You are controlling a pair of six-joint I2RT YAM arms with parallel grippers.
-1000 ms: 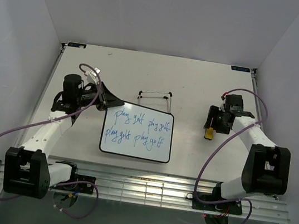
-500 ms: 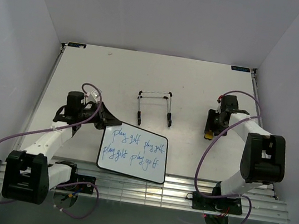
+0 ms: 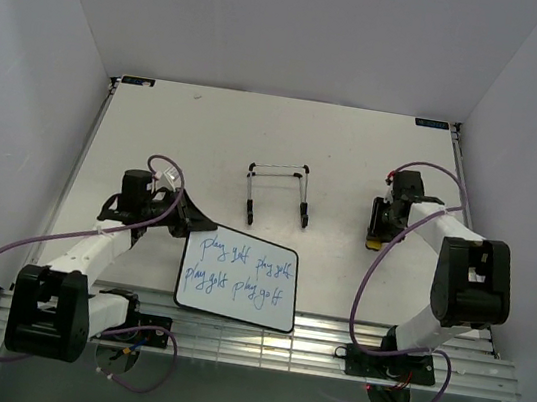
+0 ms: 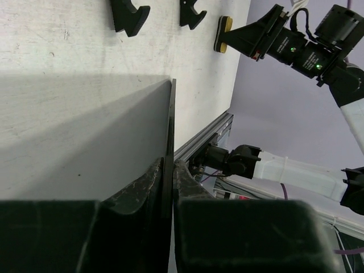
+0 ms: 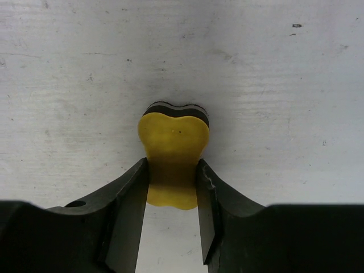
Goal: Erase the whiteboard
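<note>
Fingers of the right gripper (image 5: 173, 176), apart a second ago, now pinch the yellow eraser (image 5: 173, 133) at the table's (image 3: 356, 154) 3 o'clock side. The left gripper (image 4: 169, 173) stays clamped on the edge of the whiteboard (image 3: 237, 273), drawn from the wire stand (image 3: 278, 190) toward 6 o'clock. Its blue writing remains; wiping looks ready to begin.

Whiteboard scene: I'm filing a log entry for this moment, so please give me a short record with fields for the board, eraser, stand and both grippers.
whiteboard: blue "play golf" written four times, not yet wiped
left gripper: shut on the whiteboard's edge
eraser: yellow, on the table, right of the stand
right gripper: shut on the eraser
stand: wire, beyond the whiteboard, apart from it
</note>
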